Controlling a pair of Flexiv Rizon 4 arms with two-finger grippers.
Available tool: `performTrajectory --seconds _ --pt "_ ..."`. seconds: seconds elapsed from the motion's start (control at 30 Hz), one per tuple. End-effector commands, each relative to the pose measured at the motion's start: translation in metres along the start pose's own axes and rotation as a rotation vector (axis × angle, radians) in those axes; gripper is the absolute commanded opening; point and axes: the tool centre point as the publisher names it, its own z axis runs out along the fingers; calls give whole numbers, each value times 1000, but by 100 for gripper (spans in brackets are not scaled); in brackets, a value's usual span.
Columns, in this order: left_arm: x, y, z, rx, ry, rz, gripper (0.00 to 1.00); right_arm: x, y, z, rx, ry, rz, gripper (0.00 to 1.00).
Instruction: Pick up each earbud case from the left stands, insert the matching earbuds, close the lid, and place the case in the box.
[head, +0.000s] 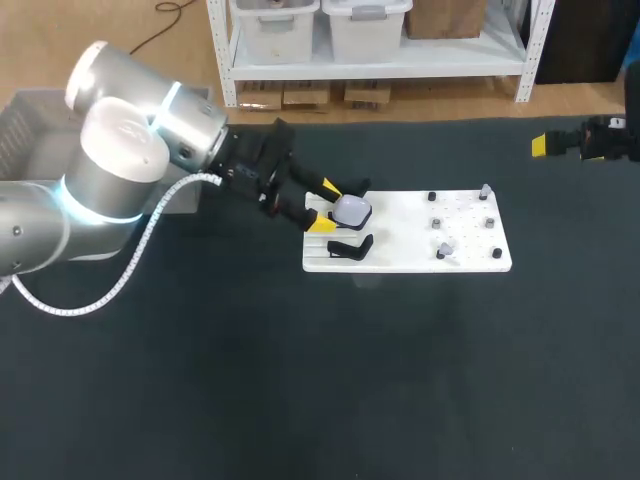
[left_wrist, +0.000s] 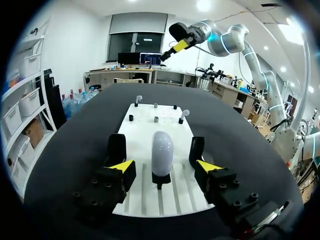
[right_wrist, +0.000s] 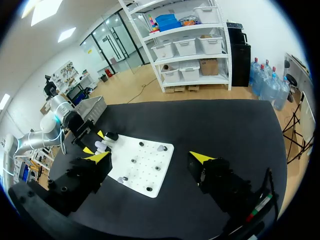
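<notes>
A white earbud case (head: 352, 209) stands upright on a black stand at the left end of the white board (head: 400, 262). My left gripper (head: 327, 206) straddles it, open. In the left wrist view the case (left_wrist: 162, 152) sits between the yellow-tipped fingers (left_wrist: 122, 167) with a gap on each side. A second black stand (head: 350, 247) is beside it, nearer the front edge. Small pale earbuds (head: 445, 248) (left_wrist: 185, 113) rest among black pegs on the board's right half. My right gripper (head: 560, 142) hangs open and empty at the far right of the table.
A grey box (head: 20, 130) sits off the table's left rear corner, behind my left arm. In the right wrist view the board (right_wrist: 150, 175) lies ahead of my right gripper (right_wrist: 150, 157), with dark tabletop all around.
</notes>
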Motion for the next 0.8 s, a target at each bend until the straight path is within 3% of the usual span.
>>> performTrajectory --seconds 0.03,0.3,0.47,0.8 --pt "0 3 3 -3 -3 -1 74 0 1 -1 3 1 0 100" --pt "-1 7 5 -17 -11 2 65 0 1 -1 3 1 0 100" --pt "-2 4 7 -10 -10 5 69 0 1 -1 3 1 0 100" --pt "-3 5 9 -13 -13 16 68 0 1 -1 3 1 0 100"
